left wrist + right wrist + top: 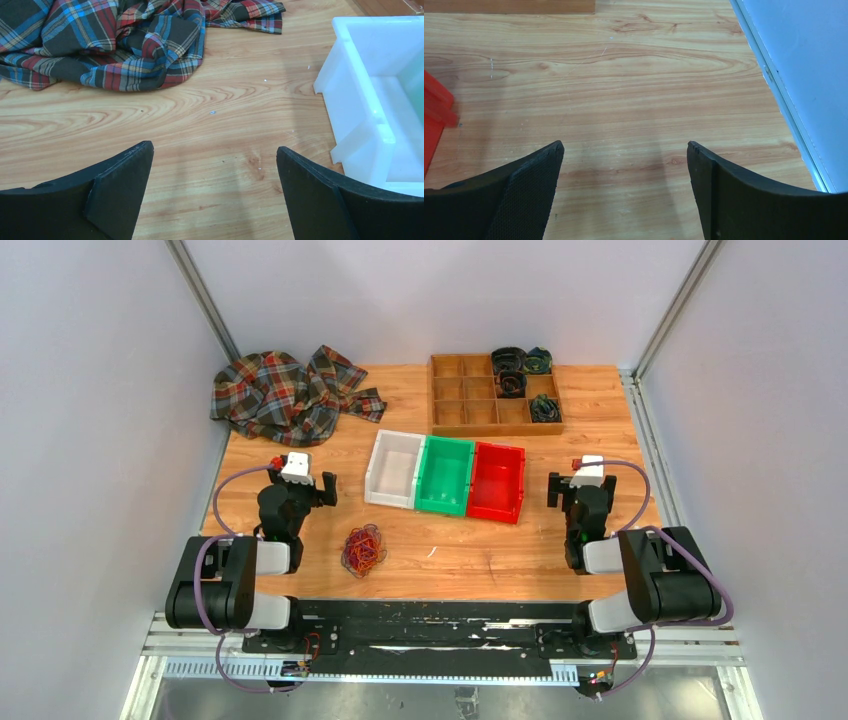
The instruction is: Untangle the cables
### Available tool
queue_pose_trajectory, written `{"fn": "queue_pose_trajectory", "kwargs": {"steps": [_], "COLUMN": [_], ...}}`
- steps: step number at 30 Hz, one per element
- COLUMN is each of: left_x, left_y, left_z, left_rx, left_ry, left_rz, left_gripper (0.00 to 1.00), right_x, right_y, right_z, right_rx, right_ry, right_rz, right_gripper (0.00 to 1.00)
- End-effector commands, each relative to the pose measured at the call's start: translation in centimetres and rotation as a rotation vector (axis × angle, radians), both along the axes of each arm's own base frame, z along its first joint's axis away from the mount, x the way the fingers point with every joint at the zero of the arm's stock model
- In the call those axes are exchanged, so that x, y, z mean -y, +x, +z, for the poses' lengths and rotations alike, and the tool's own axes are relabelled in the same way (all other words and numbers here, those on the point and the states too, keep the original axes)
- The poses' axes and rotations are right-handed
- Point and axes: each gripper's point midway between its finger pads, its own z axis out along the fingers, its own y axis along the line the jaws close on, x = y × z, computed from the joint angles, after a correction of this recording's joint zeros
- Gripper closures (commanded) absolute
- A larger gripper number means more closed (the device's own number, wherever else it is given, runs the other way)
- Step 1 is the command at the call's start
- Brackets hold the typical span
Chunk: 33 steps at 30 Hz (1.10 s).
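A tangled bundle of red, purple and orange cables (363, 550) lies on the wooden table near its front edge, between the two arms and closer to the left one. My left gripper (300, 478) is open and empty, a little behind and to the left of the bundle; its wrist view (215, 150) shows only bare wood between the jaws. My right gripper (579, 478) is open and empty at the right side, far from the bundle; its wrist view (625, 147) also shows bare wood. The bundle is out of both wrist views.
A white bin (393, 469), a green bin (445, 476) and a red bin (497, 482) stand side by side mid-table. A wooden compartment tray (470, 405) at the back holds coiled dark cables (510, 361). A plaid cloth (290, 395) lies back left. The enclosure wall (804, 60) runs close on the right.
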Motion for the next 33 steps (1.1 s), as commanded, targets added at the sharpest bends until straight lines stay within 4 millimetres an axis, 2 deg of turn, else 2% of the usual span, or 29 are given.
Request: {"fn": "queue_pose_trajectory", "kwargs": {"steps": [1,5,6,8,9,10,14,16,17,20,21,24,28,33], "left_x": [-0.1,-0.1,-0.2,-0.3,-0.1,0.0,-0.2,0.1,1.2,4.1,5.0,6.9,8.2,9.3], "left_y": [0.5,0.4,0.5,0.6,0.8,1.0,2.1,1.8,0.7,-1.9,-3.3,-5.8,-7.6,-8.7], "left_z": [1.1,1.2,1.2,1.5,1.7,2.0,3.1,3.6,3.8,3.8,3.2,2.4,1.6,1.2], "left_rx": [0.043,0.046,0.044,0.036,0.033,0.019,-0.161,-0.237,-0.305,-0.379,-0.418,-0.456,-0.514,-0.578], "left_ry": [0.015,0.017,0.016,0.017,0.020,0.018,0.068,0.122,0.170,0.176,0.175,0.181,0.168,0.154], "left_rz": [0.004,0.004,0.009,0.015,0.003,-0.005,-0.021,-0.070,-0.194,-0.418,-0.499,-0.688,-0.847,-0.994], "left_gripper": [0.02,0.02,0.02,0.02,0.02,0.02,0.02,0.02,0.02,0.02,0.02,0.02,0.01,0.03], "right_x": [0.6,1.3,1.9,4.3,4.5,3.6,-0.5,-0.8,-1.1,-4.7,-5.7,-7.4,-11.3,-17.3], "right_y": [0.4,0.3,0.0,-1.2,-1.2,-0.4,-0.4,-0.8,-1.6,-2.2,-2.5,-3.2,-3.8,-4.9], "right_z": [1.0,1.5,1.6,3.4,4.3,5.3,6.8,7.8,8.8,10.6,11.2,11.6,11.2,11.8], "right_rx": [0.038,0.007,-0.068,-0.185,-0.216,-0.227,-0.216,-0.121,-0.050,-0.033,-0.018,-0.002,-0.123,-0.154], "right_ry": [0.010,0.000,-0.003,0.056,0.066,0.093,0.315,0.426,0.508,0.548,0.565,0.626,0.632,0.494], "right_rz": [-0.027,-0.075,-0.131,-0.360,-0.390,-0.338,-0.195,-0.226,-0.236,0.005,0.068,0.154,0.288,0.467], "right_gripper": [0.08,0.08,0.08,0.08,0.08,0.08,0.08,0.08,0.08,0.08,0.08,0.08,0.08,0.09]}}
